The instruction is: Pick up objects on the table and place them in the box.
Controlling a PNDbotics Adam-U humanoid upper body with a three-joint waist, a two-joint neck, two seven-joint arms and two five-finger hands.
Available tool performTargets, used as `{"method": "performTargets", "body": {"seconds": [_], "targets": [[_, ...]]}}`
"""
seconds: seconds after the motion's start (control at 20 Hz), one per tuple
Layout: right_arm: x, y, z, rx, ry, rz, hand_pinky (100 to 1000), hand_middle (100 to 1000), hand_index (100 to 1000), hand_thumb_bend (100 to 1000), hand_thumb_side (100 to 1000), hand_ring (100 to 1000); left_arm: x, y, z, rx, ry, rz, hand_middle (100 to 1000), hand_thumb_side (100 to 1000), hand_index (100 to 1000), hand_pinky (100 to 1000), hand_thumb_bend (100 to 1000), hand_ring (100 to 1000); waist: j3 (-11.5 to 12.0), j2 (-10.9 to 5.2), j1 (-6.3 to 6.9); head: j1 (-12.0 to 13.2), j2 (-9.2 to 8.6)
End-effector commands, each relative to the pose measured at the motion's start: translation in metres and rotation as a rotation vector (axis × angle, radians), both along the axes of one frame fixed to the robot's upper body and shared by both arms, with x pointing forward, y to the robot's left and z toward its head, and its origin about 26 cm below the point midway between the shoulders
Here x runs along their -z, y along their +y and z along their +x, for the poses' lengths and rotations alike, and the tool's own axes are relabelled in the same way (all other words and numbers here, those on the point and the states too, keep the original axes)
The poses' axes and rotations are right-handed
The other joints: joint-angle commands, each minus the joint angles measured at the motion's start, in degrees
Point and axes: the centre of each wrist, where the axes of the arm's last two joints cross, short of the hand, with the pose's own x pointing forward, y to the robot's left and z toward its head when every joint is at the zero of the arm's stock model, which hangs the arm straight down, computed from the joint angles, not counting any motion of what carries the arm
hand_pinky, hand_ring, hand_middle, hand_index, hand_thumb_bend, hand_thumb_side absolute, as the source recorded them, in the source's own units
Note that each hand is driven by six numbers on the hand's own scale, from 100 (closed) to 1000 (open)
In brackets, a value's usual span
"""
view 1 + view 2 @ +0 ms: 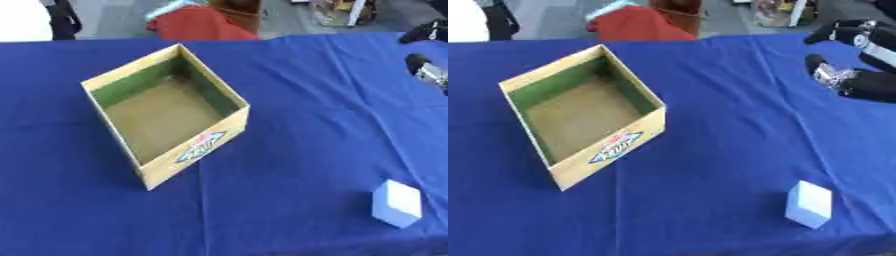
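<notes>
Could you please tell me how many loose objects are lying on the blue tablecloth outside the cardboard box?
1: a small white rectangular block lies near the table's front right, apart from the open yellow cardboard box, whose visible inside holds nothing. None seems hidden.

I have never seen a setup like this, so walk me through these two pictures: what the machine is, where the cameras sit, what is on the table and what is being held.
Both pictures come from the same moment. They are the left and right eyes of one camera in the head of a person-sized robot, looking down at its work.

A blue cloth covers the table. On it stands an open cardboard box with nothing inside it, a label on its near side. Nearer the robot, to its right, lies a small white block, apart from the box.

The black and silver shape at the upper right is the robot's right hand, up over the far right part of the table. Its fingers are spread open, and nothing is held. The left hand does not show in either picture.

The job is to put things from the table into the box; the block is not yet picked up.
</notes>
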Motion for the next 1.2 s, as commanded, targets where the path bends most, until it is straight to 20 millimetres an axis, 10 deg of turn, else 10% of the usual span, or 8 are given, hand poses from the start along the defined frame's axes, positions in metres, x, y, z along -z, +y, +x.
{"method": "performTargets", "body": {"seconds": [0.05,1.2], "targets": [[-0.009,-0.008,-0.003,0.011,0.009,-0.045,922,867,918,100,917,913,-0.009,0.003,-0.002,-0.001,-0.022,0.033,677,938,733,592,173,811,-0.2,-0.61,-0.04,0.4,0.20],[0.023,-0.019,0.003,-0.076,0.298,-0.145,932,869,926,249,756,907,-0.009,0.002,-0.002,0.012,-0.009,0.046,678,939,733,591,173,812,-1.4,-1.07,-0.45,1.6,1.13]]}}
